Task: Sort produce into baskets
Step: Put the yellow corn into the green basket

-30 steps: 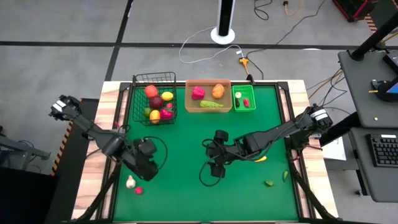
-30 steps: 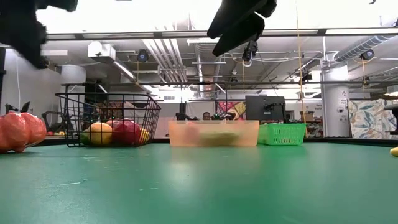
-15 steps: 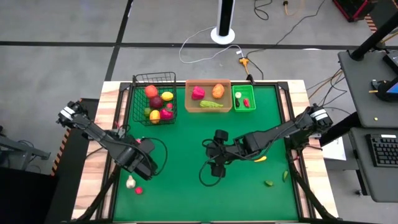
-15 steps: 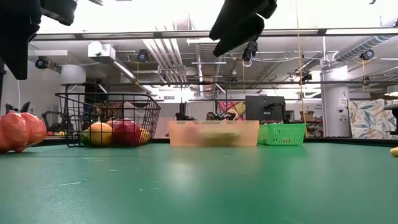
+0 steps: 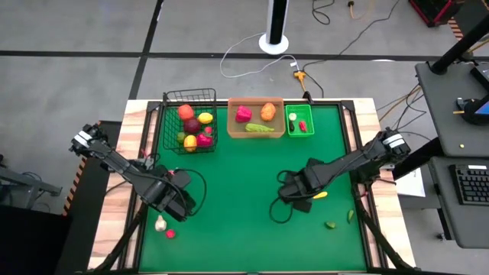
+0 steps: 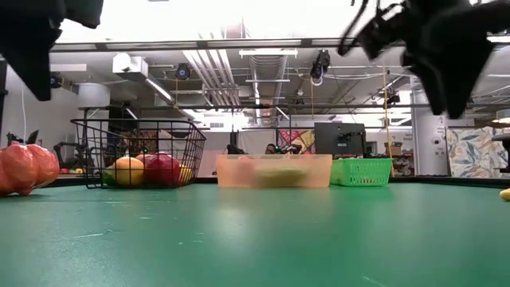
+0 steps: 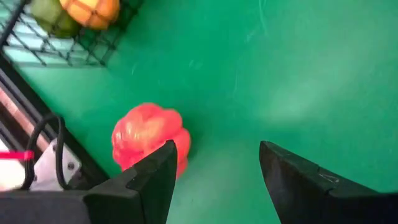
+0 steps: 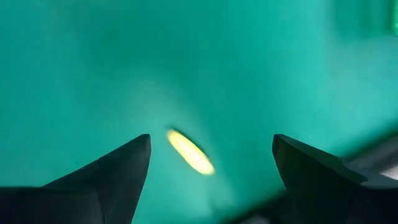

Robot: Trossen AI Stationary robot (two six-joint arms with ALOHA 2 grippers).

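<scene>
My left gripper (image 7: 214,180) hangs open above the green mat near the table's left edge, tipped steeply down. A red lobed produce piece (image 7: 149,134) lies on the mat just beyond one finger. My right gripper (image 8: 211,180) points down, open, above the mat right of centre. A small yellow piece (image 8: 189,152) lies on the mat below, between its fingers and untouched. In the high view this yellow piece (image 5: 321,195) sits just right of the right gripper (image 5: 299,200). The left gripper (image 5: 179,200) stands near a white bulb (image 5: 160,223).
At the far edge stand a black wire basket (image 5: 189,98) with several round fruits, a tan tray (image 5: 231,118) with three pieces and a green bin (image 5: 289,122). Two small green pieces (image 5: 330,224) (image 5: 351,216) lie near the right front. A tiny red piece (image 5: 170,234) lies beside the bulb.
My right gripper has swung from the table's middle toward the right edge, sinking a little and tipping over until it points down above the yellow piece. My left gripper has tipped further down in place. No produce has moved.
</scene>
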